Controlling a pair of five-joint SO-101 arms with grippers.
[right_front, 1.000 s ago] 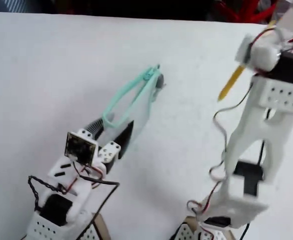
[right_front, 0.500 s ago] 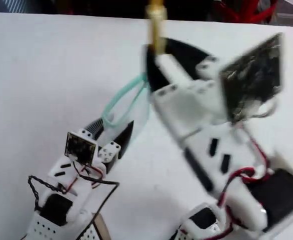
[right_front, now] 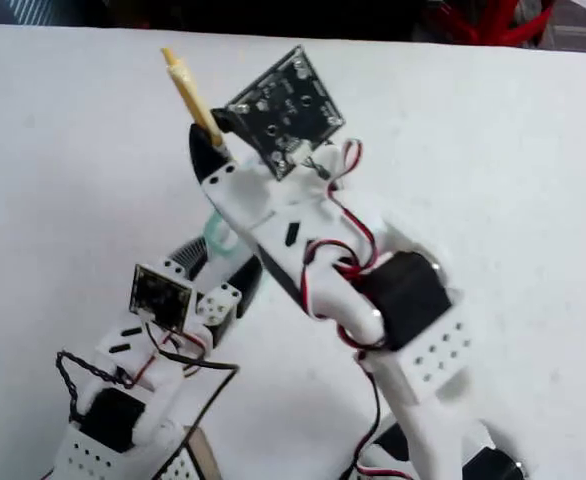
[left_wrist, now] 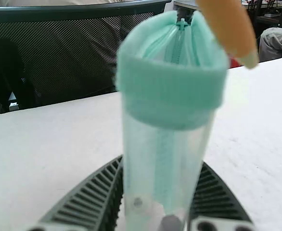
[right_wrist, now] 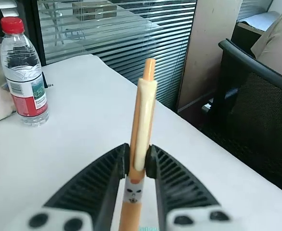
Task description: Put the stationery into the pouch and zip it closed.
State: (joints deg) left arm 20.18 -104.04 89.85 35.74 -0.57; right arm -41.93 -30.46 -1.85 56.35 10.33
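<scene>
At 7 o'clock of desk (right_front: 63,140): left pincer (right_front: 220,265), set wide around near end of pouch (left_wrist: 167,96). Pouch soft, light, floppy; clear slick wall, mint trim, mouth open, running off toward 1 o'clock. Better taken by trim than by wall. Nothing certain visible inside. Toward 11 o'clock of pouch: pen (right_wrist: 142,115), stiff, light, smooth, likely to pivot. Pinched on barrel below clip in right pincer (right_wrist: 137,151), tip just beside pouch's far end, not yet in. Probably needs lining up with mouth before release.
</scene>
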